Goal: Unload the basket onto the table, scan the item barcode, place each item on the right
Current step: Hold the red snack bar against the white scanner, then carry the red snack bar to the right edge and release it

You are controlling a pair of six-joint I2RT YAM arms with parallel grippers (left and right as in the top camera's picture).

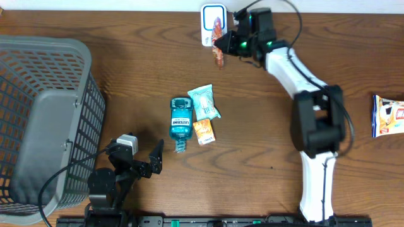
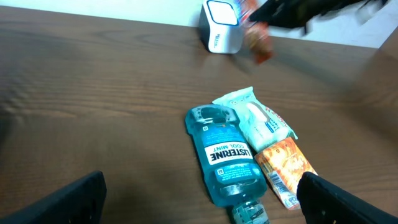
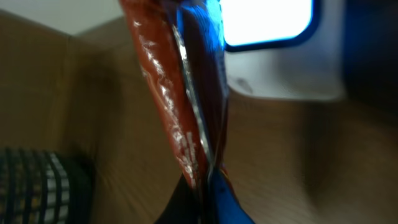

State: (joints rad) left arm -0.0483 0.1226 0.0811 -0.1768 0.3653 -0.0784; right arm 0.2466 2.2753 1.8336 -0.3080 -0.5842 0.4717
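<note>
R wrist view: snack packet [image 3: 186, 106] runs down the middle of the frame, blurred, print unreadable. R gripper [image 1: 226, 45] is clamped on it just beside white scanner [image 1: 212, 19] at table's far edge; bag [image 1: 388, 115] at right is cut off by frame. L gripper [image 1: 137, 156], jaws wide apart and holding nothing, sits near basket [image 1: 38, 57]; mouthwash bottle [image 1: 180, 120], wipes pack [image 1: 204, 102] and sm. orange sachet [image 1: 203, 131] lie side by side mid-table.

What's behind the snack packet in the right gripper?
The barcode scanner, its lit window showing to the right of the snack packet. The packet covers the window's left part.
</note>
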